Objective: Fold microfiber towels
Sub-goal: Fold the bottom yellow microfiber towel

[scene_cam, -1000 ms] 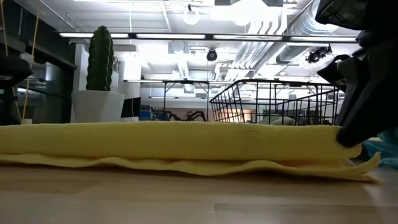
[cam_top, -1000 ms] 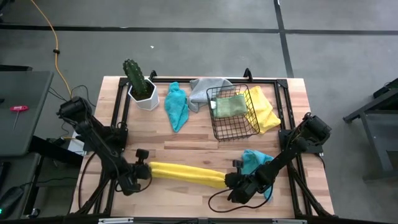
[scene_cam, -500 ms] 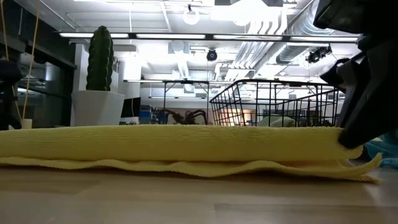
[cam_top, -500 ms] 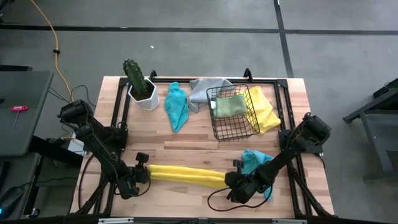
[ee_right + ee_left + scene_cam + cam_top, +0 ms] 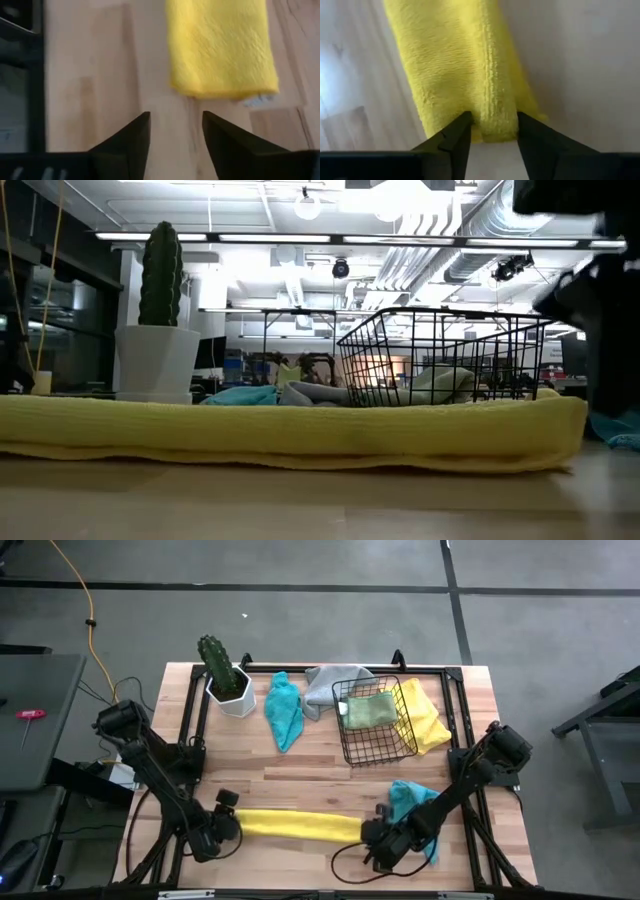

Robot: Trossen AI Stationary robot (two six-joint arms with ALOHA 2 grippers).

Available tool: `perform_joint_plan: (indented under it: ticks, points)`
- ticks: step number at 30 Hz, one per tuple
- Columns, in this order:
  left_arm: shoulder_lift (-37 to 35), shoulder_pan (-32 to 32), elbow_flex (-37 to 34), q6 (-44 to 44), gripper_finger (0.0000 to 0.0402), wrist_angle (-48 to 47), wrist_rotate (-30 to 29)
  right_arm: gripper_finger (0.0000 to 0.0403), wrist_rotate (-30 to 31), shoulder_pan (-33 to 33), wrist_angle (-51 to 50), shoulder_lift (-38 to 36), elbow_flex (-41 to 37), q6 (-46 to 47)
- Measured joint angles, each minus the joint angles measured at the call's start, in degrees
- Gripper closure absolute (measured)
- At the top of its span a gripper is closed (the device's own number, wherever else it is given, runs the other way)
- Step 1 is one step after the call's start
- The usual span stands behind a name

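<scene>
Towel (image 5: 300,826), yellow and folded into a long strip, lies flat on the table's (image 5: 300,780) front part. The left gripper (image 5: 492,137) stands open around its one end, and the right gripper (image 5: 175,142) is open, just off the other end.

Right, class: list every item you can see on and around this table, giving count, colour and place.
Folded towel: one, yellow, long strip along the table's near edge.
Teal towels: two, one beside the cactus, one near the right arm.
Grey towel: one, far side, left of the basket.
Yellow towel: one, right of the basket.
Green towel: one, inside the basket.
Wire basket: one, black.
Cactus: one, green, white pot, far left corner.
Left claw: open, at the strip's left end.
Right claw: open, at its right end.
</scene>
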Motion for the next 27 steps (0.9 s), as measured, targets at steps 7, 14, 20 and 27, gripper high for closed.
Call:
perform_joint_plan:
  ticks: [7, 14, 20, 27]
  points:
    - [-3.3, 0.0, 3.4, 1.2, 0.0246, -1.3, 1.7, 0.0222, 4.1, -0.1, 0.1, 0.0, 3.7, -5.8]
    - [-5.4, 0.0, 3.4, 1.2, 0.0247, -2.6, -0.5, 0.0222, 5.4, -1.4, 0.2, 0.0, 3.7, -5.5]
    - [-5.7, 0.1, 2.5, 1.3, 0.025, -1.3, -12.5, 0.0222, 5.6, -3.4, 0.6, 0.0, 3.7, -5.8]
    - [-5.7, 1.2, -5.2, -1.3, 0.0282, 11.4, -15.1, 0.0222, 8.7, -4.6, 5.6, 2.1, 3.7, -6.7]
